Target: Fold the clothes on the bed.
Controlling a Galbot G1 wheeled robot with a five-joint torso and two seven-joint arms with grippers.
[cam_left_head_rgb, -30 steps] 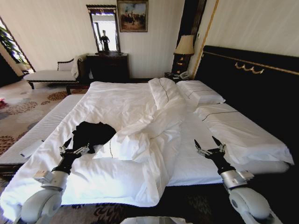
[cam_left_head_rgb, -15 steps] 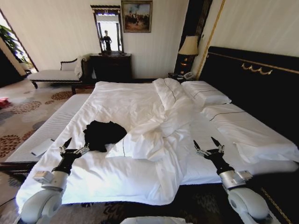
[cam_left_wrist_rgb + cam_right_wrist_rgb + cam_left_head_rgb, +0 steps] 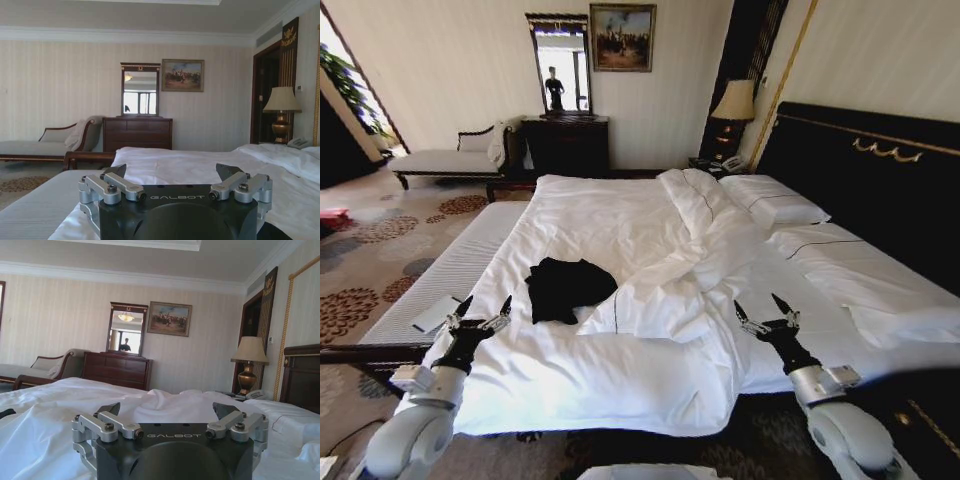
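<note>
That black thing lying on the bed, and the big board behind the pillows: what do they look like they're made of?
The black T-shirt looks like soft matte fabric: it lies crumpled in limp folds on the white duvet. The headboard is dark with gold trim, probably polished wood, though its surface is too dark to be sure.

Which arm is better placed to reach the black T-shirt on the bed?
Probably the left. The left gripper, fingers open, hovers just beside the crumpled black T-shirt on the white duvet. The right gripper, also open, sits across the bed.
</note>
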